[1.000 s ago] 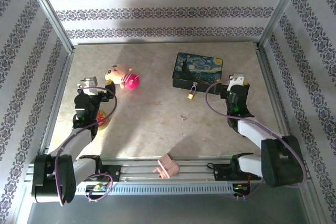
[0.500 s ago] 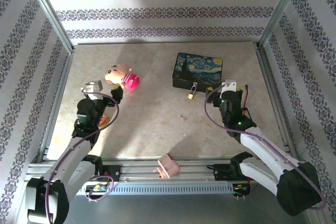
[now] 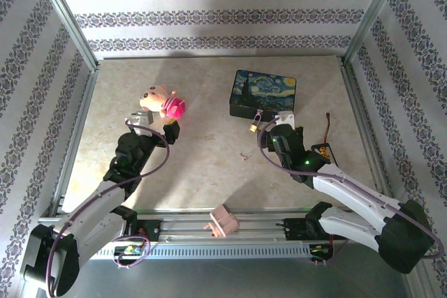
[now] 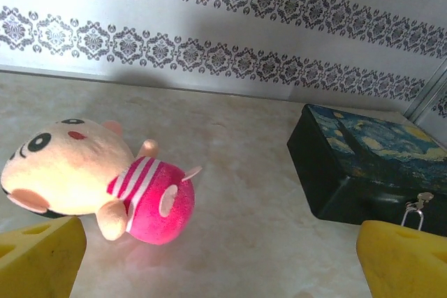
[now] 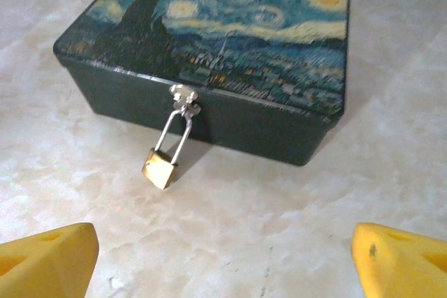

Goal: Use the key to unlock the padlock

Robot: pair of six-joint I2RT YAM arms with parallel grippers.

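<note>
The padlock is tiny and brass-gold; its thin silvery shackle hangs from the latch of a painted box. Its body rests on the table in front of the box. From above, the padlock lies just left of my right gripper. In the wrist view the right gripper is open, with yellow fingers wide apart and the padlock ahead, left of centre. The key is a small sliver on the table below the padlock. My left gripper is open and empty.
A plush toy with a pink striped body lies just beyond the left gripper, and the left wrist view has the plush toy close ahead. A pink block sits on the front rail. Wallpapered walls and metal posts enclose the table.
Both arms have moved inward and slightly back. The right gripper swung left, close to the padlock. The left gripper moved right, to just below the plush toy.
</note>
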